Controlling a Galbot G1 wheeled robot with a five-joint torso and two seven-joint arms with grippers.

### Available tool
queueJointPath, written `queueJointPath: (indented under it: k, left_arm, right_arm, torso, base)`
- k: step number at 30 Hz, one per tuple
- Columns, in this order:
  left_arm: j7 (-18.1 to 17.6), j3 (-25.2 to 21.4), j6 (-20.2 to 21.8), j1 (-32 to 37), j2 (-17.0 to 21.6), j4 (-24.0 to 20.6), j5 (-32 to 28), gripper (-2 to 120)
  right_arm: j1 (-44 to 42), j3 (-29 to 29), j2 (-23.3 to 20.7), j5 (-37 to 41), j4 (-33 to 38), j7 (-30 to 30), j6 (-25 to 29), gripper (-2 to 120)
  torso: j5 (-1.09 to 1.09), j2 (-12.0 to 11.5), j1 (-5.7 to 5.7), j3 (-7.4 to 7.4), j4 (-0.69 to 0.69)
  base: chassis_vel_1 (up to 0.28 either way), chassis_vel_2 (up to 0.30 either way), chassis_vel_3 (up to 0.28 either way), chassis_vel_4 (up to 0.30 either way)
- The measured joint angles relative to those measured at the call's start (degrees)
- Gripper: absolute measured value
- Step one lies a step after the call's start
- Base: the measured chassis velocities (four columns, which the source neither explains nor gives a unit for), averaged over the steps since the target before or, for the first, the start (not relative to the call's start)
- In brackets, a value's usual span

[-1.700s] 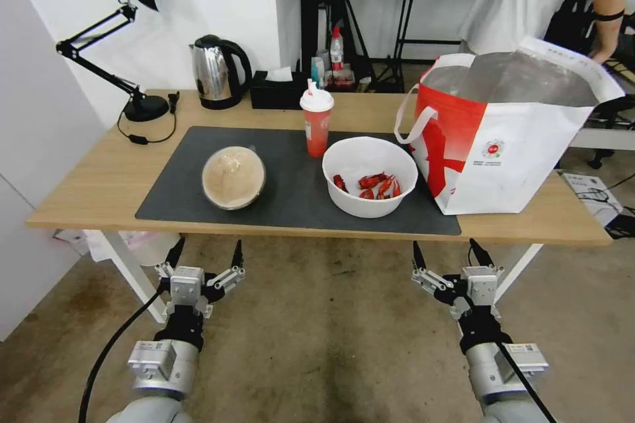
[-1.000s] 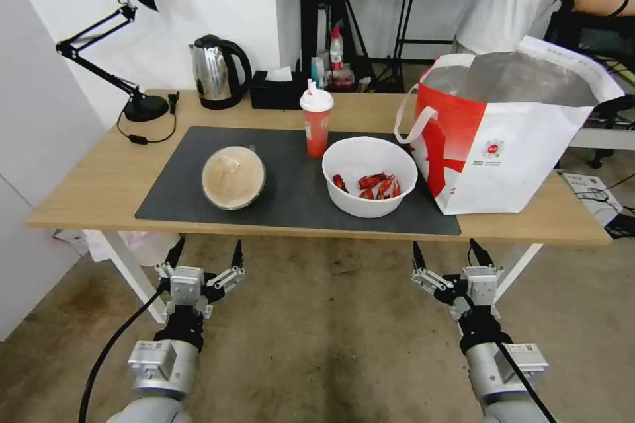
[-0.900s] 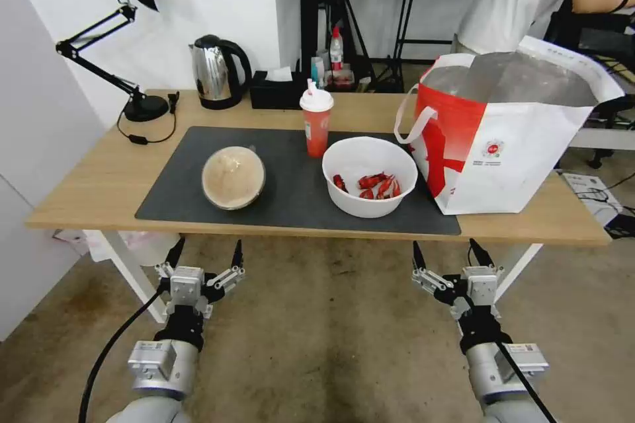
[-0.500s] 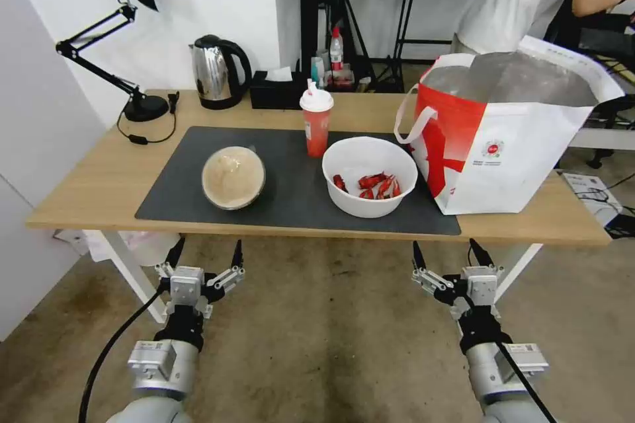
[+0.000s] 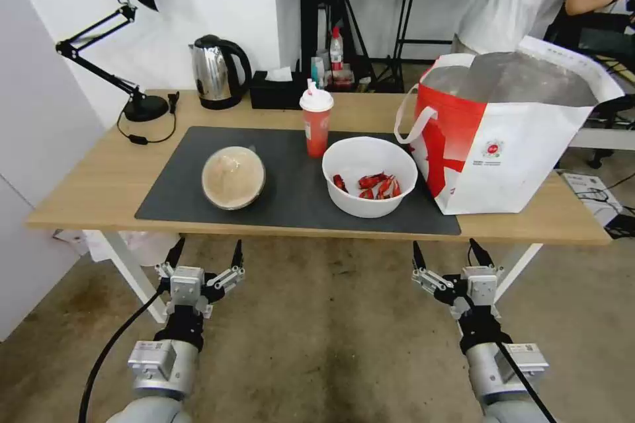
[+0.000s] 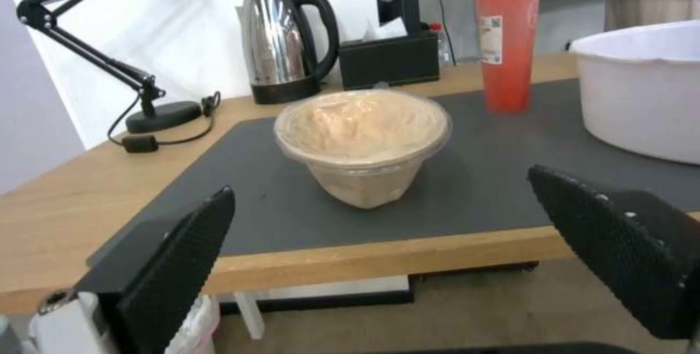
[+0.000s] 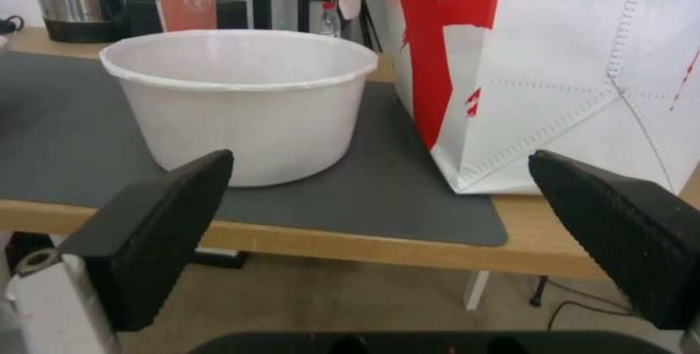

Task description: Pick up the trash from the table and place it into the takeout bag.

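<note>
While both grippers hang spread and empty below the light-wood table [image 5: 99,192], nothing is bagged.
Left gripper [image 5: 205,254], right gripper [image 5: 450,252]: the thin white plastic bowl of red crayfish shells [image 5: 370,176] on the dark grey mat [image 5: 178,192], beside the white-and-red takeout bag [image 5: 516,145], looks light and flexible; gripping its rim seems safest.

3 trash items [image 5: 370,176] on table [image 5: 99,185], bag [image 5: 503,132] upright.

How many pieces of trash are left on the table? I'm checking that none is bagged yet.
3, all on the dark mat: the clear-lidded bowl on the left, the red drink cup behind the middle, and the white bowl of crayfish shells beside the takeout bag. The bag's inside is partly hidden.
</note>
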Motion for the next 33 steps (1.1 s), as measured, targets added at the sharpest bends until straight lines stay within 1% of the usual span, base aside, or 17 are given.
queueJointPath:
  k: [9,13,15,17,18,20,21,22,23,25,26,27,29,30,31,32,33]
  left_arm:
    - [0.00,0.00,0.00,-0.01,0.00,0.00,0.00,100]
    - [0.05,-0.11,-1.20,-0.89,-0.21,0.55,0.10,100]
    - [0.35,-0.49,-5.06,-3.61,-0.93,2.15,0.65,100]
    - [0.38,-0.52,-5.45,-3.85,-1.00,2.31,0.71,100]
    - [0.72,-0.89,-9.39,-6.57,-1.75,3.90,1.34,100]
    - [1.06,-1.30,-13.42,-9.35,-2.50,5.59,1.96,100]
    - [1.06,-1.30,-13.42,-9.35,-2.50,5.59,1.96,100]
    - [1.16,-1.39,-14.42,-10.01,-2.68,5.98,2.10,100]
    - [1.42,-1.71,-17.66,-12.16,-3.31,7.31,2.60,100]
    - [1.80,-2.12,-22.06,-15.24,-4.12,9.14,3.24,100]
    - [1.80,-2.12,-22.06,-15.24,-4.12,9.14,3.24,100]
    - [1.91,-2.25,-23.37,-16.16,-4.37,9.68,3.45,100]
    - [2.35,-2.64,-27.55,-18.97,-5.14,11.44,3.96,100]
    - [2.35,-2.64,-27.55,-18.97,-5.14,11.44,3.96,100]
    - [2.78,-2.76,-28.64,-19.40,-5.23,12.16,3.82,100]
    - [3.33,-2.94,-29.54,-19.61,-5.36,13.18,3.42,100]
    - [3.64,-3.05,-30.05,-19.70,-5.38,13.47,3.08,100]
  right_arm:
    - [0.00,0.00,0.00,0.00,0.00,0.00,0.00,100]
    - [0.84,0.00,-0.11,-0.34,-0.65,0.20,1.31,100]
    - [3.34,0.07,-0.53,-1.39,-2.82,1.11,5.33,100]
    - [3.57,0.08,-0.57,-1.50,-3.03,1.20,5.71,100]
    - [5.42,0.18,-0.80,-2.06,-4.20,1.67,7.74,100]
    - [6.23,0.14,-0.86,-2.36,-4.93,1.83,9.06,100]
    - [6.23,0.14,-0.86,-2.36,-4.93,1.83,9.06,100]
    - [6.57,0.14,-0.91,-2.48,-5.23,1.93,9.62,100]
    - [8.25,0.19,-1.13,-3.15,-6.83,2.44,12.48,100]
    - [10.59,0.29,-1.42,-4.11,-9.01,3.17,16.38,100]
    - [10.59,0.29,-1.42,-4.11,-9.01,3.17,16.38,100]
    - [11.34,0.33,-1.51,-4.42,-9.73,3.40,17.62,100]
    - [13.83,0.47,-1.82,-5.41,-12.04,4.18,21.80,100]
    - [13.83,0.47,-1.82,-5.41,-12.04,4.18,21.80,100]
    - [14.72,0.52,-1.91,-5.76,-12.86,4.45,23.22,100]
    - [15.95,0.58,-2.07,-6.27,-14.04,4.83,25.31,100]
    - [16.79,0.42,-2.21,-6.63,-15.04,5.09,26.79,100]
  torso:
    - [0.00,0.00,0.00,0.00,0.00]
    - [0.00,0.00,0.00,0.00,0.00]
    - [0.00,0.00,0.00,0.00,0.00]
    - [0.00,0.00,0.00,0.00,0.00]
    - [0.03,0.00,0.01,0.01,0.03]
    - [-0.02,0.00,0.00,0.01,-0.03]
    - [-0.02,0.00,0.00,0.01,-0.03]
    - [0.00,0.00,0.00,0.00,-0.02]
    - [0.00,0.00,0.00,0.01,-0.01]
    - [0.01,-0.01,0.00,0.01,0.00]
    - [0.01,-0.01,0.00,0.01,0.00]
    - [0.00,-0.01,0.01,0.01,0.00]
    - [0.00,0.00,0.00,0.01,-0.01]
    - [0.00,0.00,0.00,0.01,-0.01]
    - [0.01,0.00,0.00,0.01,-0.02]
    - [-0.01,-0.01,0.00,0.01,0.00]
    - [0.01,-0.01,0.01,0.01,0.02]
  base:
    - [0.000,0.000,0.000,0.000]
    - [0.000,0.000,0.000,0.000]
    - [0.000,0.000,0.000,0.000]
    - [0.000,0.000,0.000,0.000]
    - [0.000,0.000,0.000,0.000]
    - [0.000,0.000,0.000,0.000]
    - [0.000,0.000,0.000,0.000]
    - [0.000,0.000,0.000,0.000]
    - [0.000,0.000,0.000,0.000]
    - [0.000,0.000,0.000,0.000]
    - [0.000,0.000,0.000,0.000]
    - [0.000,0.000,0.000,0.000]
    - [0.000,0.000,0.000,0.000]
    - [0.000,0.000,0.000,0.000]
    - [0.000,0.000,0.000,0.000]
    - [0.000,0.000,0.000,0.000]
    - [0.000,0.000,0.000,0.000]
